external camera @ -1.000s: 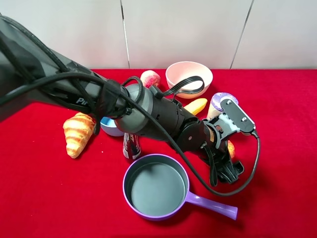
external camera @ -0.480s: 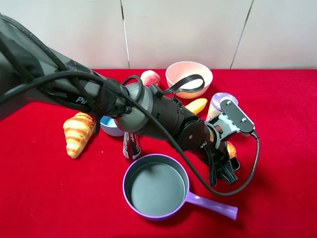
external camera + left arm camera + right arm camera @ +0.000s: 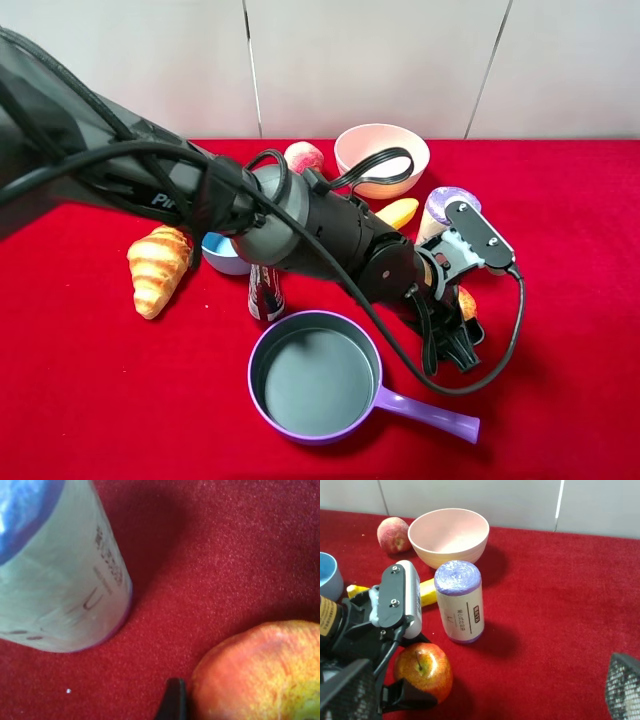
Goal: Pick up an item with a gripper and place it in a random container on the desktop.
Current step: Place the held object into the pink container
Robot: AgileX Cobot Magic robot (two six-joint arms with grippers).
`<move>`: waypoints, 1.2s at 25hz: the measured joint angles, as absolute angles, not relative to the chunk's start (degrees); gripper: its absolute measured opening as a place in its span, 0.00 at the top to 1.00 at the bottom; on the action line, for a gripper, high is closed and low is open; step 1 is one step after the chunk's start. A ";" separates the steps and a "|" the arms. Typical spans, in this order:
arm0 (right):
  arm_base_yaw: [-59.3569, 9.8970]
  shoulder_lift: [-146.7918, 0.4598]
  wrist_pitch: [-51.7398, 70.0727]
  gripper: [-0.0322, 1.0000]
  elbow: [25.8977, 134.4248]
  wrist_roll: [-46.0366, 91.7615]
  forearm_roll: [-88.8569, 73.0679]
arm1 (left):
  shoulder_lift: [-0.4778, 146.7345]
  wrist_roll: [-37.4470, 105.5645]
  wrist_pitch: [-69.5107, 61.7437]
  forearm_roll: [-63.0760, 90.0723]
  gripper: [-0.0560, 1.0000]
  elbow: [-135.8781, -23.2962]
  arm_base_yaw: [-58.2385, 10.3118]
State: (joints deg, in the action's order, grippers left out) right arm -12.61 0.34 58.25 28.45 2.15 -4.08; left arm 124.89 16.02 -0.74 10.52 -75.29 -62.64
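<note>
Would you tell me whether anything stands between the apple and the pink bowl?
Yes. Between the apple and the pink bowl stands an upright purple-topped roll, with a yellow item lying beside it.

The high camera looks down on the whole tabletop point(image 3: 580, 300), the left wrist camera presses close to the apple point(image 3: 260, 675), and the right wrist camera shares it from farther back.

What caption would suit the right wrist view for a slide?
Left tool at the apple on the red desktop, upright roll beside it, pink bowl behind.
</note>
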 joint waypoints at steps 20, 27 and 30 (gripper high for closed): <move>-12.61 0.34 58.25 0.30 28.45 2.15 -4.25 | 112.01 15.80 -18.01 10.52 0.27 -79.44 -62.07; -12.61 0.34 58.25 0.30 28.45 2.15 -4.25 | 111.67 15.80 -28.10 10.52 0.27 -88.96 -59.88; -12.61 0.34 58.25 0.30 28.45 2.15 -4.25 | 111.67 15.80 -30.87 10.52 0.27 -92.10 -58.08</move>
